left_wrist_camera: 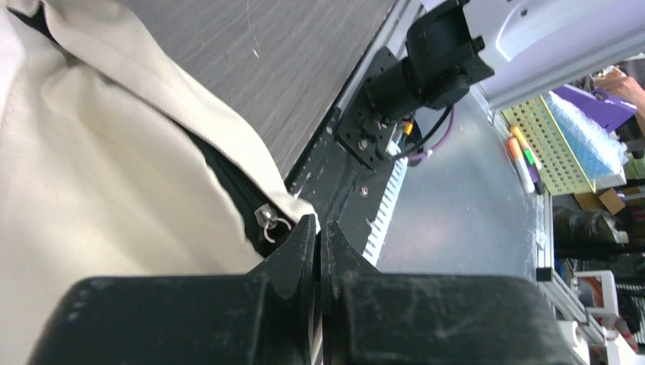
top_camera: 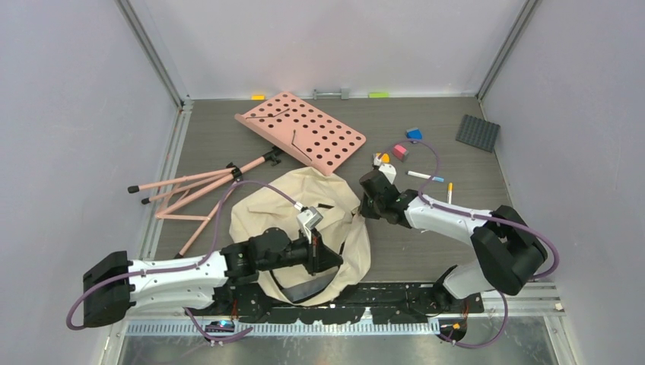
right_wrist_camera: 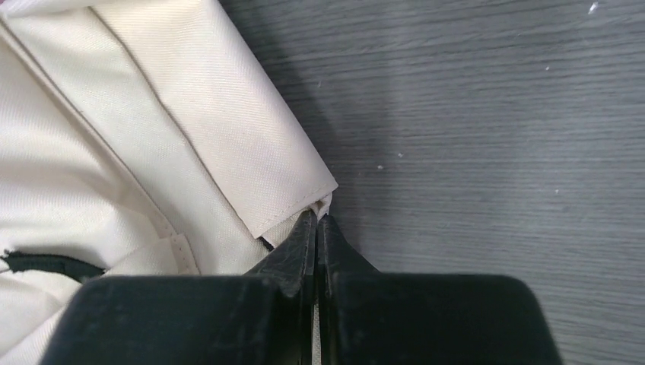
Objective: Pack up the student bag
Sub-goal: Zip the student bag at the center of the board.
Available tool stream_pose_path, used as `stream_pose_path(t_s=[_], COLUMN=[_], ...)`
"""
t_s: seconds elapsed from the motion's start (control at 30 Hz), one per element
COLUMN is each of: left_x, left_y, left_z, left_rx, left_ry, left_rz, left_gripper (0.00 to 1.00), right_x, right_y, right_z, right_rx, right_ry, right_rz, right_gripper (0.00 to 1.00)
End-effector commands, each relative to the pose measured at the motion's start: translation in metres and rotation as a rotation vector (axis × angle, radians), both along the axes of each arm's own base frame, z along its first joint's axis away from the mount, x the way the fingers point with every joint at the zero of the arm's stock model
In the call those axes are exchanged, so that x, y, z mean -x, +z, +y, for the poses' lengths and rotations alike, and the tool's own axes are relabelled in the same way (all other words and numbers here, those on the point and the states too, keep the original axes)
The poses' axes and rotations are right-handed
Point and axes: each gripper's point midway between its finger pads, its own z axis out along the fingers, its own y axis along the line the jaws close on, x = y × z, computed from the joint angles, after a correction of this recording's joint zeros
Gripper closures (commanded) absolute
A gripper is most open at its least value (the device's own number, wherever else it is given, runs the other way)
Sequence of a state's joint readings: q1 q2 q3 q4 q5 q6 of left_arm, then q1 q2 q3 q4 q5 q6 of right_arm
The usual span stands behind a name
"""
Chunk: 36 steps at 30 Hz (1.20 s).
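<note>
Top external view showed the dark wood-grain table point(top_camera: 205, 144) with the student bag point(top_camera: 262, 220) slumped at its near middle, between the two arms, its cream fabric rumpled and a grey lining showing at the near edge. Beyond the bag lay a pink perforated board point(top_camera: 304, 131), tilted, and to its left a folded pink tripod stand point(top_camera: 205, 182) rested on its side. The left gripper point(top_camera: 323, 255) hung over the bag's near right part; in the left wrist view its jaws were pressed together on the bag's point(left_wrist_camera: 91, 152) hem, a pale sliver of cloth between them, with a metal zipper pull point(left_wrist_camera: 270, 220) just beside the tips point(left_wrist_camera: 317, 228). The right gripper point(top_camera: 365, 205) sat at the bag's far right edge; in the right wrist view its jaws point(right_wrist_camera: 316, 220) were closed, pinching a thin tab of the bag's point(right_wrist_camera: 114, 152) fabric. A dark studded plate point(top_camera: 478, 132) lay at the far right. Nearer the middle were a white marker point(top_camera: 426, 176), a blue piece point(top_camera: 414, 134), a pink piece point(top_camera: 400, 151) and an orange piece point(top_camera: 384, 158), all apart from the bag.
</note>
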<state>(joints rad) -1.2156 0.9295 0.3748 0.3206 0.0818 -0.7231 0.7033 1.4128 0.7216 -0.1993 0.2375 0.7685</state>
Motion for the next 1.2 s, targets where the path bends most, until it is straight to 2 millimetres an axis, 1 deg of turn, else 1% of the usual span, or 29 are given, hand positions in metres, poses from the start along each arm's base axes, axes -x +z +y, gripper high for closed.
stream_pose_path(t_s=[0.0,0.03,0.17,0.3,0.37,0.43,0.47,0.5,0.53,0.57,0.6,0.63,0.67,0.7,0.73,0.77,0.8,0.83,0.9,0.93,0.97,1.03,1.07,1.1,1.13,1.17], left_x=[0.025,0.027,0.034,0.037,0.036,0.033,0.031,0.029,0.027,0.026,0.025,0.024,0.023,0.023,0.022,0.022,0.023,0.022,0.022,0.023,0.024,0.024,0.024,0.024,0.023,0.024], left_y=[0.009,0.005,-0.006,-0.012,-0.013,-0.013,-0.012,-0.012,-0.011,-0.011,-0.01,-0.009,-0.009,-0.009,-0.009,-0.009,-0.009,-0.01,-0.011,-0.01,-0.009,-0.009,-0.01,-0.01,-0.011,-0.011], left_z=[0.001,0.003,0.007,0.011,0.012,0.012,0.01,0.009,0.007,0.005,0.003,0.0,-0.002,-0.004,-0.006,-0.008,-0.01,-0.012,-0.016,-0.019,-0.021,-0.024,-0.025,-0.026,-0.027,-0.027], left_rx=[0.039,0.028,-0.005,-0.026,-0.03,-0.033,-0.032,-0.034,-0.034,-0.033,-0.032,-0.03,-0.027,-0.024,-0.017,-0.015,-0.011,-0.011,-0.012,-0.005,-0.004,-0.001,-0.002,-0.001,-0.003,-0.001], left_ry=[-0.126,-0.131,-0.151,-0.154,-0.149,-0.131,-0.123,-0.115,-0.108,-0.107,-0.106,-0.106,-0.106,-0.108,-0.108,-0.112,-0.117,-0.12,-0.13,-0.137,-0.143,-0.151,-0.154,-0.155,-0.154,-0.154], left_rz=[0.003,0.012,0.041,0.055,0.055,0.055,0.052,0.05,0.047,0.044,0.04,0.037,0.036,0.034,0.033,0.035,0.033,0.033,0.036,0.035,0.036,0.037,0.038,0.039,0.038,0.039], left_gripper=[1.0,1.0,1.0,1.0,1.0,1.0,1.0,1.0,1.0,1.0,1.0,1.0,1.0,1.0,1.0,1.0,1.0,1.0,1.0,1.0,1.0,1.0,1.0,1.0,1.0,1.0], right_x=[-0.053,-0.057,-0.072,-0.082,-0.083,-0.079,-0.075,-0.071,-0.064,-0.059,-0.05,-0.044,-0.032,-0.027,-0.014,-0.009,0.002,0.011,0.025,0.033,0.039,0.06,0.063,0.072,0.076,0.085], right_y=[0.021,0.02,0.018,0.02,0.025,0.033,0.039,0.042,0.048,0.05,0.057,0.059,0.066,0.068,0.073,0.083,0.08,0.083,0.089,0.092,0.094,0.096,0.097,0.098,0.096,0.096], right_z=[-0.022,-0.022,-0.035,-0.045,-0.045,-0.038,-0.038,-0.034,-0.036,-0.036,-0.038,-0.039,-0.043,-0.045,-0.047,-0.048,-0.051,-0.053,-0.05,-0.043,-0.042,-0.024,-0.021,-0.012,-0.007,0.002], right_rx=[0.05,0.057,0.072,0.06,0.061,0.041,0.047,0.033,0.03,0.021,0.018,0.014,0.012,0.01,0.008,-0.013,0.001,-0.007,-0.017,-0.025,-0.028,-0.039,-0.048,-0.046,-0.056,-0.056], right_ry=[-0.137,-0.138,-0.175,-0.19,-0.174,-0.115,-0.093,-0.071,-0.06,-0.047,-0.041,-0.039,-0.034,-0.042,-0.035,-0.044,-0.04,-0.047,-0.042,-0.034,-0.029,0.022,0.003,0.033,0.028,0.057], right_rz=[-0.126,-0.125,-0.122,-0.117,-0.123,-0.113,-0.107,-0.1,-0.095,-0.086,-0.082,-0.076,-0.075,-0.073,-0.072,-0.092,-0.073,-0.07,-0.074,-0.077,-0.079,-0.076,-0.08,-0.086,-0.078,-0.081], right_gripper=[1.0,1.0,1.0,1.0,1.0,1.0,0.99,0.93,0.89,0.78,0.72,0.61,0.53,0.49,0.43,0.41,0.38,0.38,0.36,0.35,0.35,0.35,0.35,0.34,0.34,0.34])
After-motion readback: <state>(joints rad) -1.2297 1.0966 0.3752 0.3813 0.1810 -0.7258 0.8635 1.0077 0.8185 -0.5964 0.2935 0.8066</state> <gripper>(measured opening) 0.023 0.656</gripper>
